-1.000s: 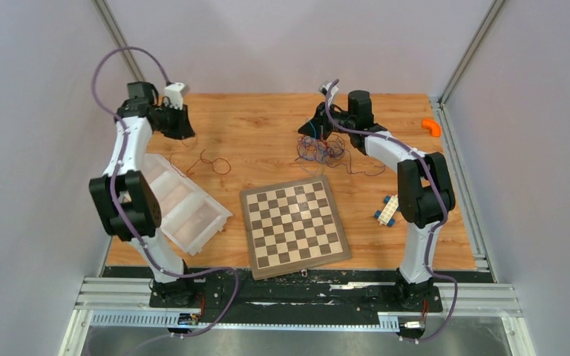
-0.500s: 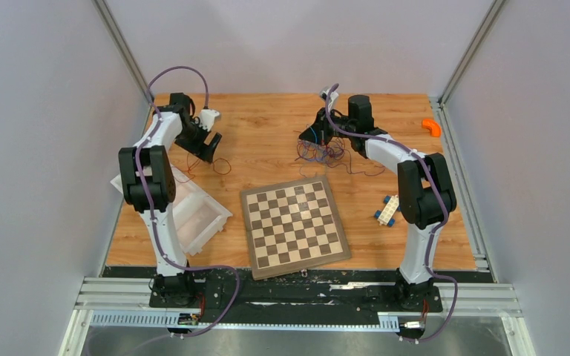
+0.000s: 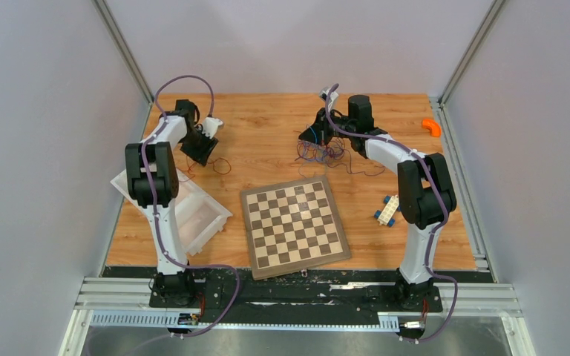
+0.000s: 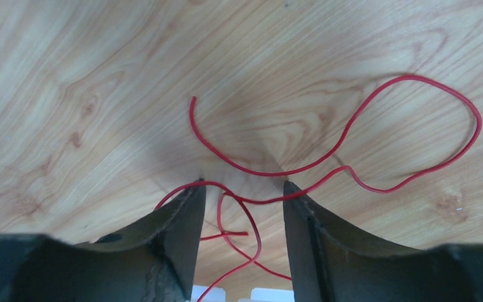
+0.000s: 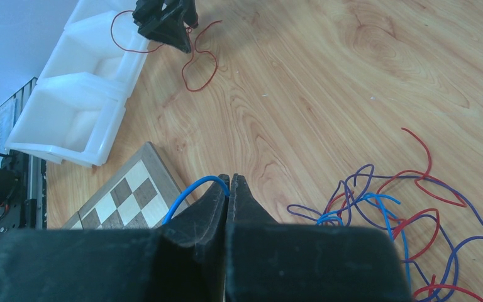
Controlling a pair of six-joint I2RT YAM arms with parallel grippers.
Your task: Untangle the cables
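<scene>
In the left wrist view the red wire (image 4: pixel 407 77) is cut off by the bottom edge, where only a sliver of the white tray (image 4: pixel 269 294) is seen. In the right wrist view the tangle (image 5: pixel 390 217) is cut off at the lower right, and the blue wire (image 5: pixel 196 183) is lost behind the closed fingers (image 5: pixel 207 211).

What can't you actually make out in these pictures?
- Left wrist view: the red cable runs between the fingers of the open left gripper and off the bottom edge, so its end is unseen.
- Right wrist view: the blue cable vanishes behind the shut right gripper. The tangle is cut by the bottom edge.
- Top view: the tangle's strands are too thin to trace.
</scene>
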